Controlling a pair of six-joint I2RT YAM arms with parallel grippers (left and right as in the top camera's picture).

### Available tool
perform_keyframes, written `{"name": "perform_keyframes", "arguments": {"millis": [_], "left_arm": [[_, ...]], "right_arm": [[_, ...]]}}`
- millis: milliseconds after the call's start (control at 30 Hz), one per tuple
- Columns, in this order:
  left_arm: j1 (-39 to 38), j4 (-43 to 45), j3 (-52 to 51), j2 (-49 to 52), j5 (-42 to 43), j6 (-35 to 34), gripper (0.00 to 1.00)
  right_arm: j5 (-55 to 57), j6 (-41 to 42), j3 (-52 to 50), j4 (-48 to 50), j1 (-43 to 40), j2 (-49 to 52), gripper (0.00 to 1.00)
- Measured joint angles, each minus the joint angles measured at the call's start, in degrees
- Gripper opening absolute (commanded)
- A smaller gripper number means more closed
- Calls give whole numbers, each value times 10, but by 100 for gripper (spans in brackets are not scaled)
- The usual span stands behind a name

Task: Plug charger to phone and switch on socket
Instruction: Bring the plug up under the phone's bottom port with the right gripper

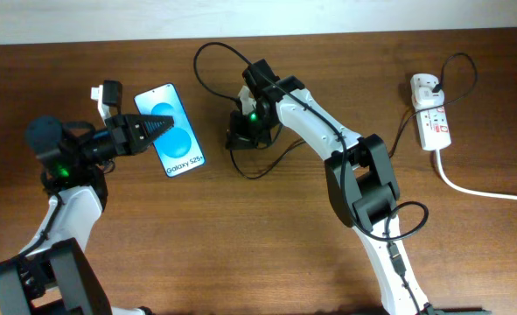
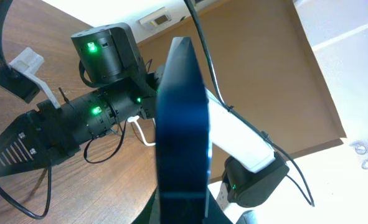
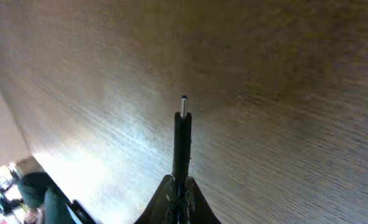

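Note:
The phone [image 1: 181, 149], with its blue screen and black text, is at the left of the table; in the left wrist view it shows edge-on [image 2: 182, 112]. My left gripper [image 1: 164, 128] is shut on the phone, its jaws [image 2: 184, 211] on either side of it. My right gripper [image 1: 241, 136] is to the right of the phone and apart from it. It is shut [image 3: 182, 190] on the charger's connector end [image 3: 183, 115], metal tip forward over bare wood. The black charger cable [image 1: 207, 54] loops behind the right arm. The socket [image 1: 433, 122] lies at the far right with the white plug adapter [image 1: 425, 87] in it.
The socket's thick white cord [image 1: 481, 188] runs off the right edge. Slack black cable [image 1: 267, 166] lies on the wood beneath the right arm. The right arm [image 2: 103, 118] fills the left wrist view behind the phone.

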Motion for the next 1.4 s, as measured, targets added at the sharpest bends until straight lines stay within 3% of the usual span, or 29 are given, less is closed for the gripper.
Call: {"name": "perform_keyframes", "arguments": {"millis": [200,400,733,867,933,1033,1100,1200,1400], "left_arm": [[0,0,0,0,14,0,0],[0,0,0,0,17,0,0],[0,0,0,0,17,0,0],[0,0,1,0,18,0,0],[0,0,1,0,17,0,0],[0,0,1,0,19,0,0],[0,0,1,0,16,-6,0],[-1,0,1,0,7,-23,0],[-71,1,1,0,-40,-48,0]], "right_arm": [[-12,-166,-2,-173,0,-55,5],[-26,-268,-2,-290,-1,-216,5],[-50,-304,-3,-404,-1,-500,4],[-70,-311,-133,-381,-2,-622,5],[-71,-280,-271,-299,-2,-744,4],[-80,-151,-509,-9,-1,-916,4],[-98,-63,-650,178,-2,-961,4],[-137,82,-825,470,-2,-925,4],[-249,216,-867,800,33,-670,4]]}}
